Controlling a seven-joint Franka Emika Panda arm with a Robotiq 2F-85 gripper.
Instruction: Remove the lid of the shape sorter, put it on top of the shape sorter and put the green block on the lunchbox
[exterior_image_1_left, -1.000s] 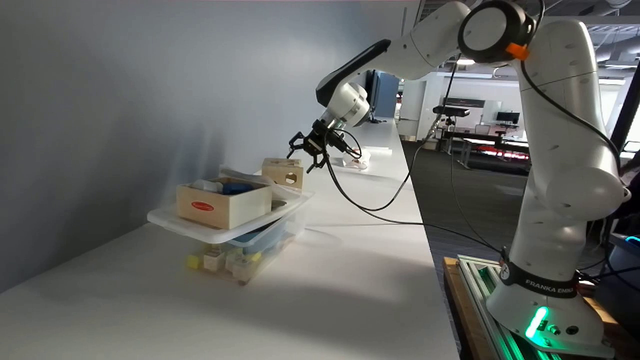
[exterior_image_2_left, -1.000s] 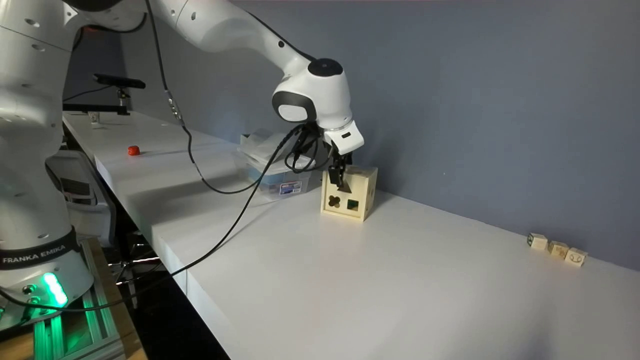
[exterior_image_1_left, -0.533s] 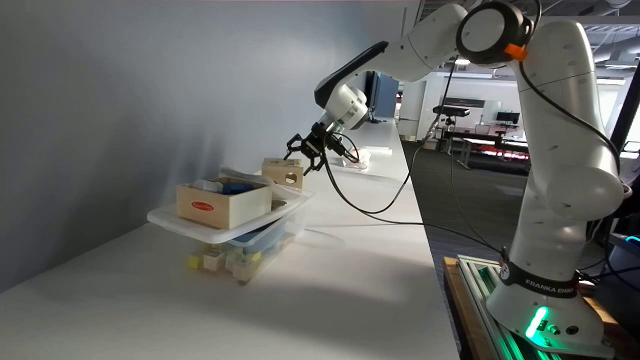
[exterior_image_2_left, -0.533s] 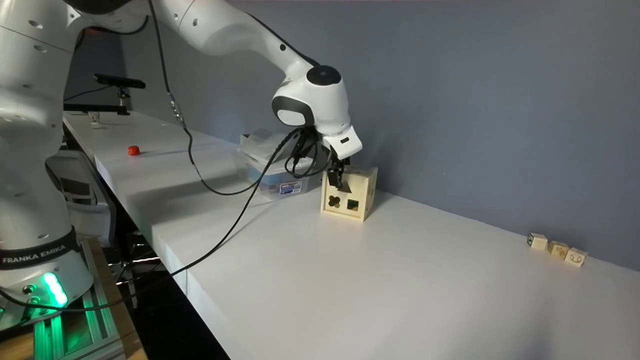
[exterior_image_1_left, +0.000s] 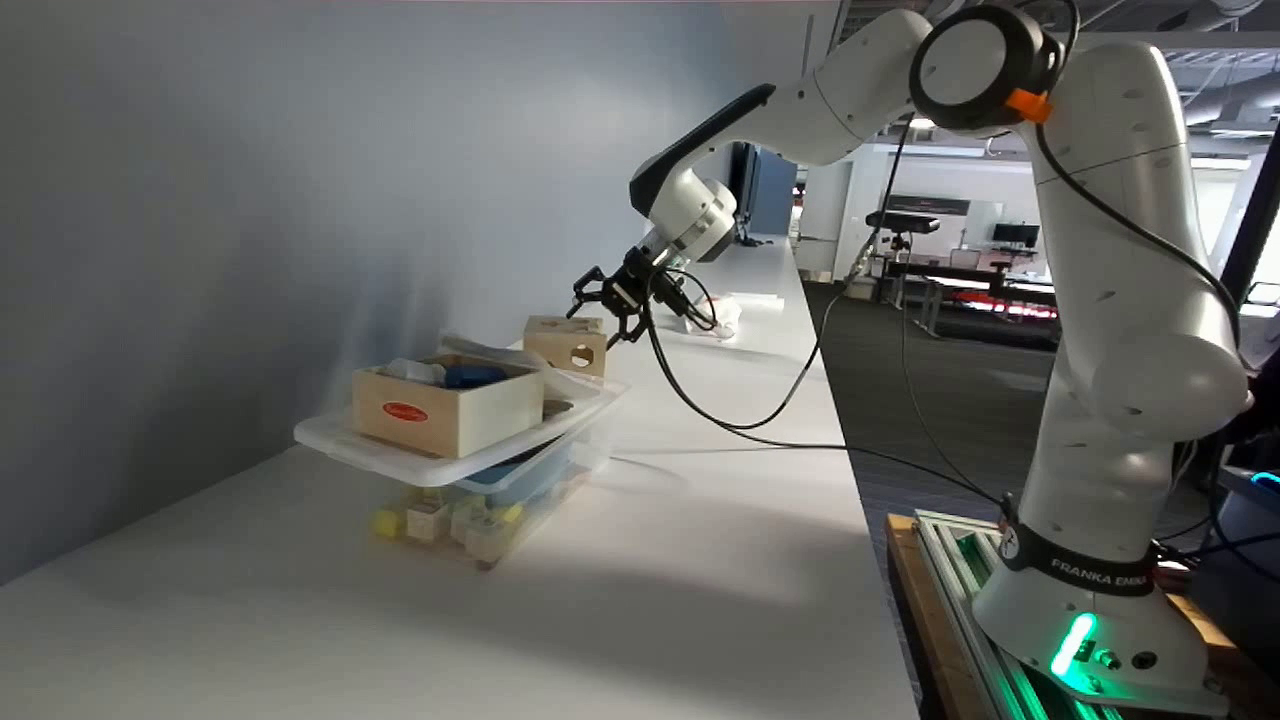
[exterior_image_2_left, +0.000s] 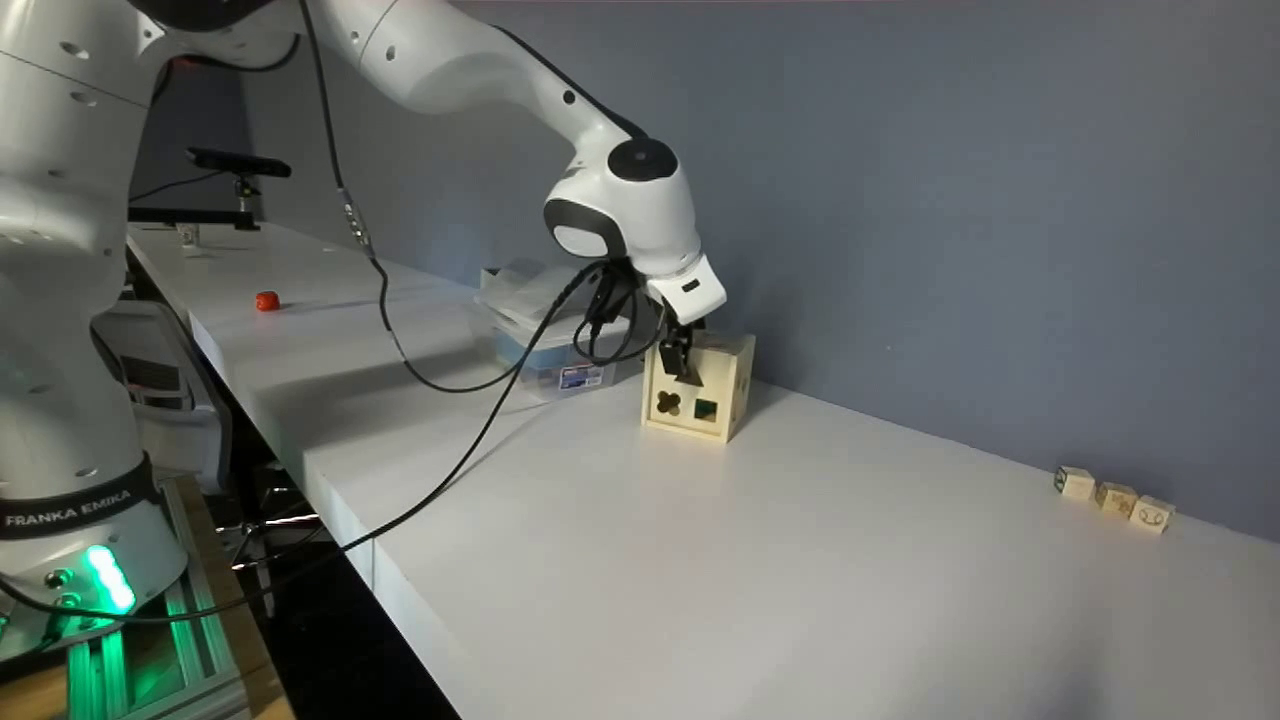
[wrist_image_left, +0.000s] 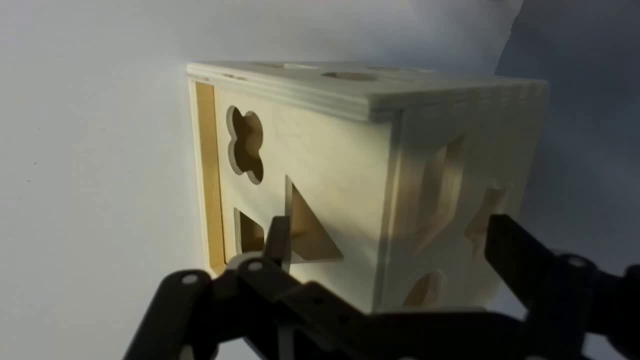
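Observation:
The shape sorter is a pale wooden cube with dark cut-outs, upright on the table near the wall in both exterior views (exterior_image_1_left: 565, 348) (exterior_image_2_left: 733, 400), and large in the wrist view (wrist_image_left: 345, 150). My gripper (wrist_image_left: 390, 225) is open and empty at its top edge, also in both exterior views (exterior_image_1_left: 590, 331) (exterior_image_2_left: 684, 362). One finger is beside the front face at the triangular hole; the other is over the top face. I cannot tell whether either touches. The lid cannot be told apart from the box. A dark green patch shows in the square hole (exterior_image_2_left: 706, 410). No lunchbox can be clearly identified.
A clear plastic container (exterior_image_1_left: 590, 450) with a blue insert and blocks stands beside the sorter. A wooden box with a red mark (exterior_image_1_left: 430, 410) sits on its lid. Three small wooden blocks (exterior_image_2_left: 1115, 498) lie along the wall. A red object (exterior_image_2_left: 267, 301) and cables (exterior_image_2_left: 470, 450) are around.
The arm and gripper have dropped slightly toward the sorter's top edge. The fingers stay open, and the sorter and other objects have not moved.

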